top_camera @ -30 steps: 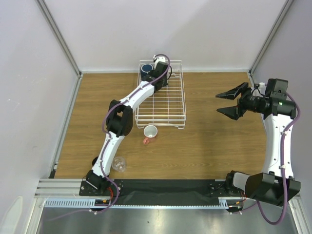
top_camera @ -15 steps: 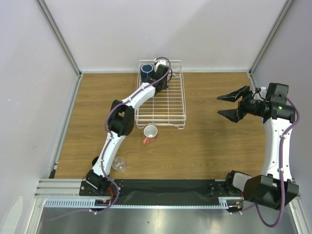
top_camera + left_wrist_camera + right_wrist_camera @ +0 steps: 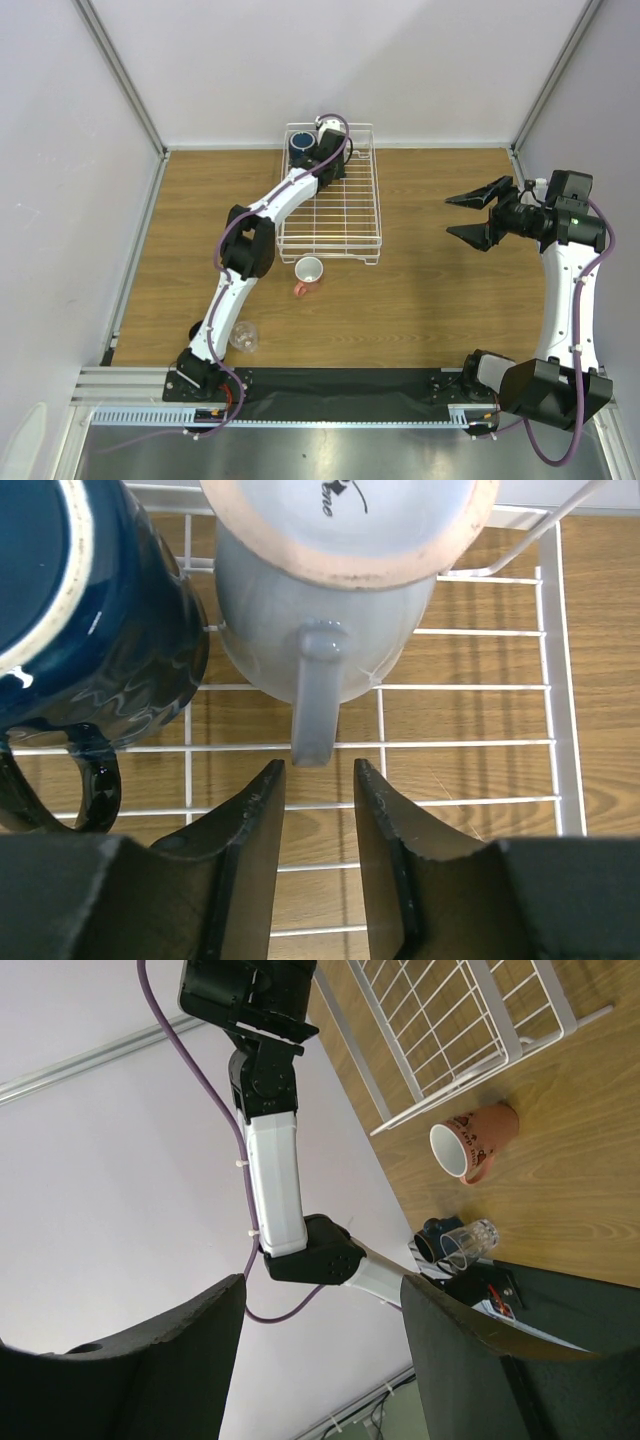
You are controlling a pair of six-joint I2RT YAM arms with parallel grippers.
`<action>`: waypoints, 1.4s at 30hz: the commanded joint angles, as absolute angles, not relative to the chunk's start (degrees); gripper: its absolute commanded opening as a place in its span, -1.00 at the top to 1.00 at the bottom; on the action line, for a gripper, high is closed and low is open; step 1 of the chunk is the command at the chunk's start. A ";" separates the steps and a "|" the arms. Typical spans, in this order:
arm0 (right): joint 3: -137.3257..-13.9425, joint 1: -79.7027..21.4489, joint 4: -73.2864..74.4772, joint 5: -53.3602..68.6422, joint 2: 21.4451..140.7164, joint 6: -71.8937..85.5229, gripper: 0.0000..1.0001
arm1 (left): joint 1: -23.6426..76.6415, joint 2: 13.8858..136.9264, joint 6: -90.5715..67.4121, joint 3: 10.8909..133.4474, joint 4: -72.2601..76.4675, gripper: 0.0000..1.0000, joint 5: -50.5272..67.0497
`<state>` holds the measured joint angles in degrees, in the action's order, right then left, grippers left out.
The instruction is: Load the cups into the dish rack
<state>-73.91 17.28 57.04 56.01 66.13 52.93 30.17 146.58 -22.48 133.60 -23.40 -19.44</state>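
Observation:
The white dish rack (image 3: 378,215) lies at the far middle of the table. The large navy mug (image 3: 299,144) stands in its far left corner. In the left wrist view the navy mug (image 3: 90,630) and the light grey mug (image 3: 330,600), base up, sit side by side on the rack's grid (image 3: 470,688). My left gripper (image 3: 318,780) is open and empty, its tips just short of the grey mug's handle. The salmon-pink cup (image 3: 309,272) stands upright in front of the rack. The clear glass tumbler (image 3: 243,336) and the small dark blue cup (image 3: 433,1240) lie by the left arm's base. My right gripper (image 3: 466,215) is open, empty, raised at the right.
The left arm stretches from its base across the table's left side to the rack's far end. Grey walls with metal posts close the table at the back and both sides. A black strip runs along the near edge.
My right gripper has sunk a little toward the near side and stays open. The left arm has hardly moved.

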 commanded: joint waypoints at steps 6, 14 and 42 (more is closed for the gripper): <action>-74.53 17.05 55.63 57.57 65.13 53.61 -0.38 | 29.62 143.27 -22.15 132.38 -20.75 0.04 -16.00; -74.97 15.82 54.76 57.83 64.77 54.40 -0.38 | 30.23 137.90 -21.55 125.42 -18.28 -0.21 -13.54; -74.80 -1.56 57.22 41.16 64.60 47.72 -0.35 | 32.25 83.12 -29.97 77.14 -20.83 -0.48 -4.05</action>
<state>-74.81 3.42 58.11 48.42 63.88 49.67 31.88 95.42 -27.03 85.43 -20.49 -7.09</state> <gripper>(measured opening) 0.677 0.728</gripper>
